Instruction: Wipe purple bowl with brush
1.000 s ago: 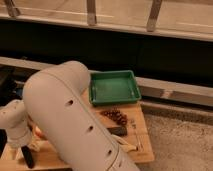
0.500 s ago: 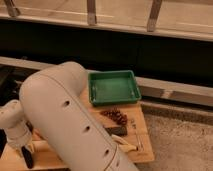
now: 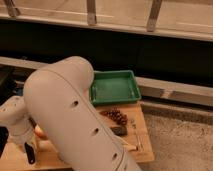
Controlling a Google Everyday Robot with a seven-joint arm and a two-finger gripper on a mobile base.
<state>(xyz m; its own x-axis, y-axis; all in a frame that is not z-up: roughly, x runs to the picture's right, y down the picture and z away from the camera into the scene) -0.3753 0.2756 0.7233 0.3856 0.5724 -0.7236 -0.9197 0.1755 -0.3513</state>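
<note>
The robot's thick, smooth, off-white plastic arm (image 3: 70, 115) has a rounded, tube-like shell that fills the near left of the scene. Three small dark round recesses (image 3: 75, 104), like sunken screw holes, run in a line along its side. At the left edge, a smaller, bulbous off-white wrist segment (image 3: 15, 117) narrows downward. The slim black gripper (image 3: 30, 154) sits below it, near the left corner.

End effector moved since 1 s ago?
Yes, slightly: the end effector stays over the lower-left corner of the wooden table, but a little higher and not as far left of the green tray as before.
</note>
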